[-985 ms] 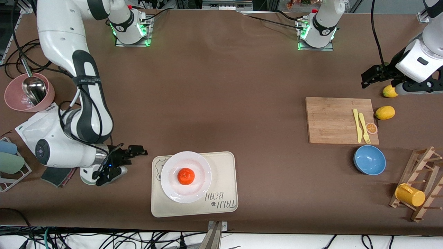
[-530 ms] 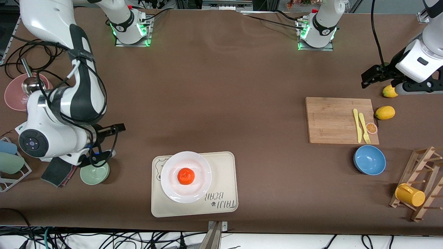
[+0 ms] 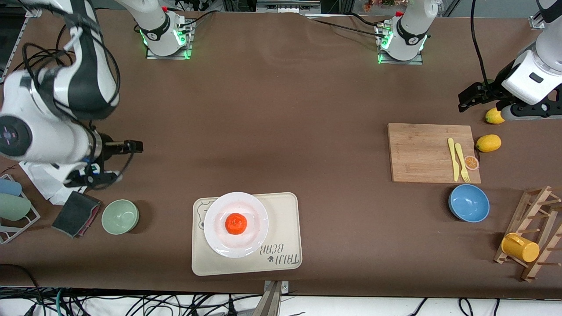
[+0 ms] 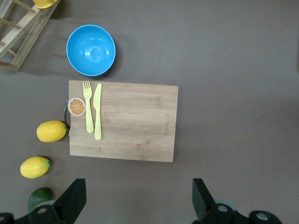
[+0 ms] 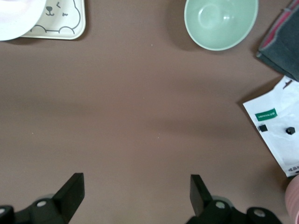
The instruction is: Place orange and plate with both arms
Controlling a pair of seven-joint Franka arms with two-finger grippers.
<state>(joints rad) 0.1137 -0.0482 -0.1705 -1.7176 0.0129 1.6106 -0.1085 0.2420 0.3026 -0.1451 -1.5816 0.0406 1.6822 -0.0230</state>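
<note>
Nearest the front camera, the orange (image 3: 236, 223) sits at the centre of the white plate (image 3: 256, 210), which rests on the cream bear tray (image 3: 285, 228); from this layout the placing looks complete. Beside the tray, toward the right arm's end of the table, a pale green bowl (image 3: 120, 216) now stands uncovered, because the right gripper (image 3: 115, 161) has risen from just beside the tray over the past second and hangs, fingers spread and empty, above bare table farther up. Farther still, at the other end, the left gripper (image 3: 472, 97) has not moved, waiting with fingers apart and nothing held, above the table near the wooden cutting board (image 3: 421, 151) and two lemons (image 3: 488, 142).
</note>
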